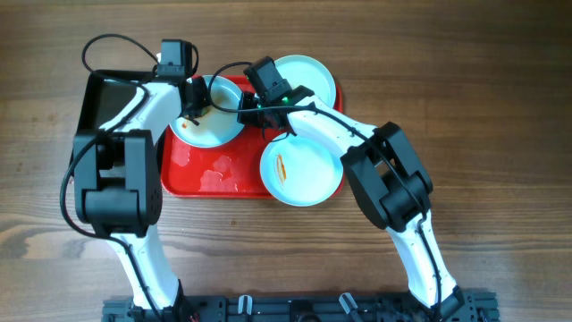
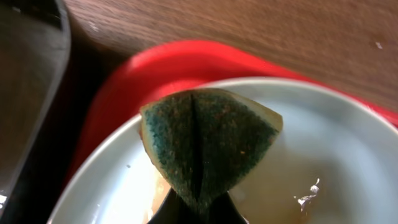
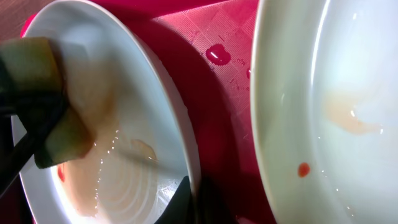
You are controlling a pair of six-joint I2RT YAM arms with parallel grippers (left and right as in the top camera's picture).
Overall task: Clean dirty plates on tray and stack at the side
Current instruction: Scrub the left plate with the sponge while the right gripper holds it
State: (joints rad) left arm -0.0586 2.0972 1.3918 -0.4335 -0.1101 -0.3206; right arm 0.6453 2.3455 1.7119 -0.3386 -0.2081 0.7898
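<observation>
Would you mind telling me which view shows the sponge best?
Left wrist view: the folded green sponge sits mid-frame. Right wrist shows its yellow side at the edge; overhead barely shows it.

So we count three plates (image 1: 304, 170) total: one right under the left fingers (image 2: 227, 214), the other two off to the right of them. One red tray (image 1: 210, 179), one black tray (image 1: 94, 98), one green sponge (image 2: 208, 146) pinched in those fingers, two arms (image 1: 121, 183) at the bench (image 1: 500, 89).

Plates (image 1: 300, 170) look glossy and wet-slick. The tray (image 1: 210, 174) is shiny red plastic with a fine diamond texture, the sponge (image 2: 205, 143) has a rough green scourer face, and the tabletop (image 1: 483, 80) is matt wood grain.
</observation>
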